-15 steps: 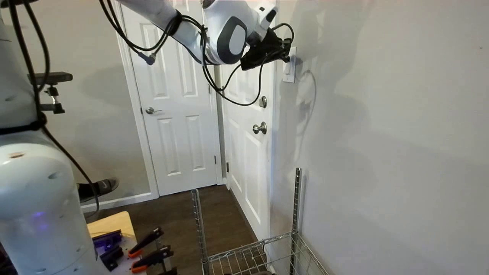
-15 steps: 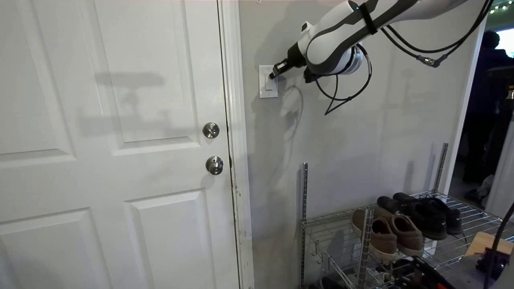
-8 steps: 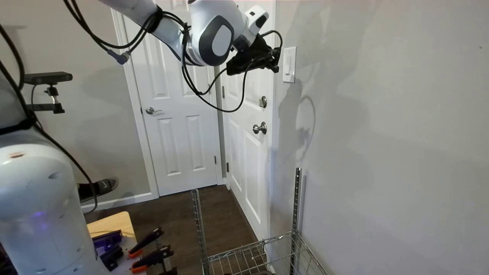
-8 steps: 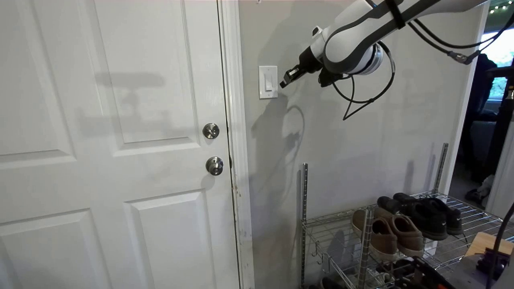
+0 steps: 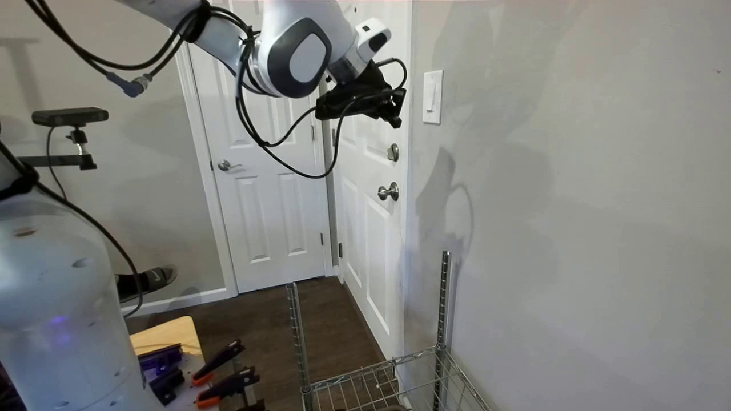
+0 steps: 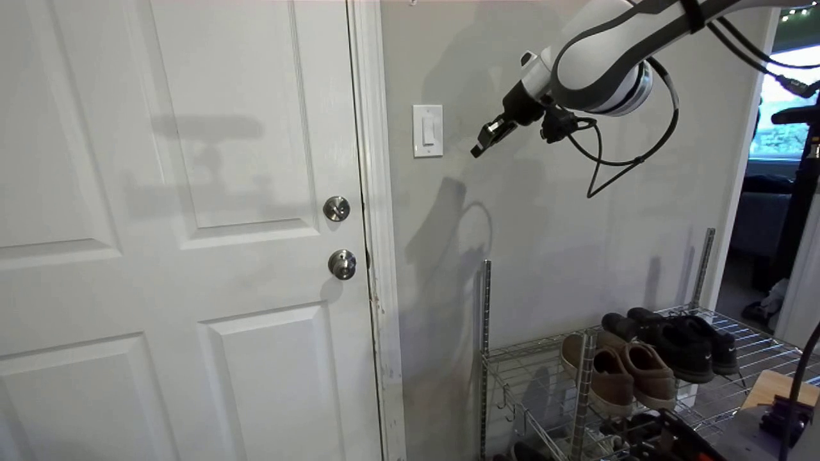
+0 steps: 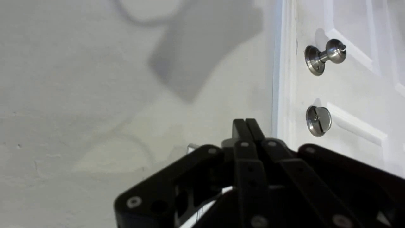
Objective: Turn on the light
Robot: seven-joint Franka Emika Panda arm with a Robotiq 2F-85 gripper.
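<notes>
My black two-fingered gripper (image 7: 245,121) is in the following state: the slim black fingers (image 7: 239,131) are pressed together along their tips, as the wrist view shows. The white upright rectangular light switch (image 6: 428,131), fitted with a narrow white rocker paddle (image 5: 431,98), is mounted on the light-gray painted wall (image 6: 551,269), just beside the white moulded door frame (image 6: 377,192). I cannot tell whether the paddle is set to on or off. In both exterior views I am apart from the switch: my gripper is tilted, its fingertips directed obliquely downward and appearing about level with the switch's lower edge. A dark shadow (image 6: 442,218) lies on the wall below the switch. Above the gripper extends my white arm with dark-gray trim (image 6: 596,70); black cables (image 5: 264,144) hang in a loop beneath the wrist. Adjoining the frame is the white panelled door (image 6: 160,288), which carries a round metallic deadbolt (image 6: 336,209) and, below it, a round metallic doorknob (image 6: 342,264); in the wrist view both fittings are located to the right of my fingertips. A silver metal wire rack (image 6: 486,314) stands beside the wall, lower than the switch, and bears brown low-cut shoes (image 6: 648,378) and black low-cut shoes (image 6: 688,349).
</notes>
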